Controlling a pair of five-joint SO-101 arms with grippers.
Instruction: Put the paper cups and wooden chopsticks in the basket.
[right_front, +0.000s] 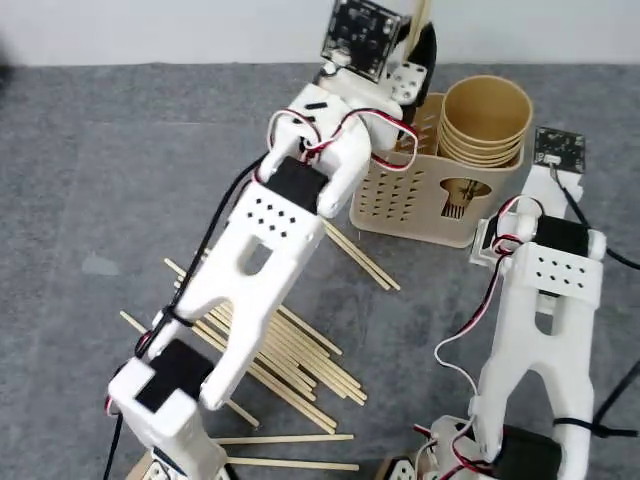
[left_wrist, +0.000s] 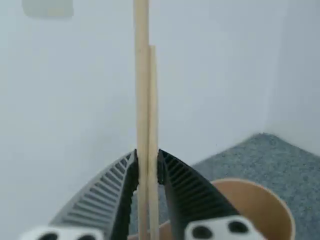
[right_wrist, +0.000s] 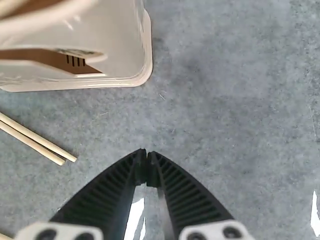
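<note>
My left gripper (left_wrist: 148, 167) is shut on two wooden chopsticks (left_wrist: 143, 100) that stand upright between its jaws. In the high view that gripper (right_front: 418, 45) hovers over the left compartment of the beige basket (right_front: 400, 205), chopstick tips (right_front: 418, 20) pointing up. A stack of paper cups (right_front: 486, 120) sits in the basket's right compartment; its rim (left_wrist: 260, 202) shows below my left gripper. Several chopsticks (right_front: 290, 355) lie scattered on the grey mat. My right gripper (right_wrist: 146, 162) is shut on nothing, low over the mat in front of the basket (right_wrist: 100, 75).
Two loose chopsticks (right_wrist: 35, 140) lie near the basket's front corner, and another pair (right_front: 360, 255) lies beside the left arm. The right arm (right_front: 540, 300) stands to the right of the basket. Grey mat (right_front: 90, 180) stretches open at the left.
</note>
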